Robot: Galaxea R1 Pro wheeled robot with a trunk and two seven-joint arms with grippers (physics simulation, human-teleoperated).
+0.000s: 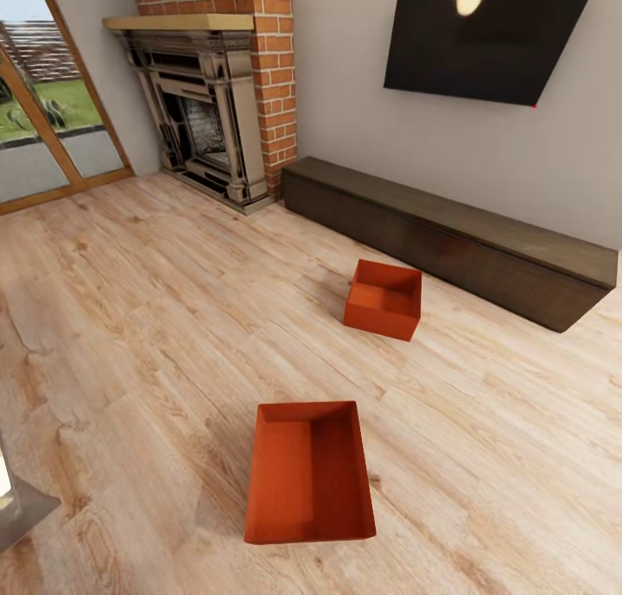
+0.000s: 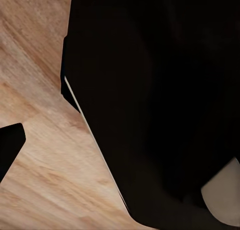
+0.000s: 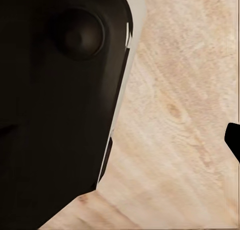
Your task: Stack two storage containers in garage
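I am in the living room, on light wood plank flooring. One orange-red storage container point(image 1: 308, 474) lies open-topped on the planks close in front of me. The other storage container point(image 1: 383, 299) sits further off, just short of the long dark TV bench point(image 1: 484, 241). Both are empty and apart from each other. In the left wrist view one dark fingertip point(image 2: 10, 145) of my left gripper point(image 2: 120, 145) shows at the frame's edge over bare planks, holding nothing. My right gripper point(image 3: 120, 142) likewise shows one fingertip point(image 3: 234, 142) at the edge, empty. The garage is out of view.
A red brick fireplace point(image 1: 216, 103) stands at the back left, with glass patio doors point(image 1: 43, 120) to its left. A black wall TV point(image 1: 488, 34) hangs above the bench. Open plank floor spreads left of the containers. My own dark body point(image 2: 160, 99) takes up much of both wrist views.
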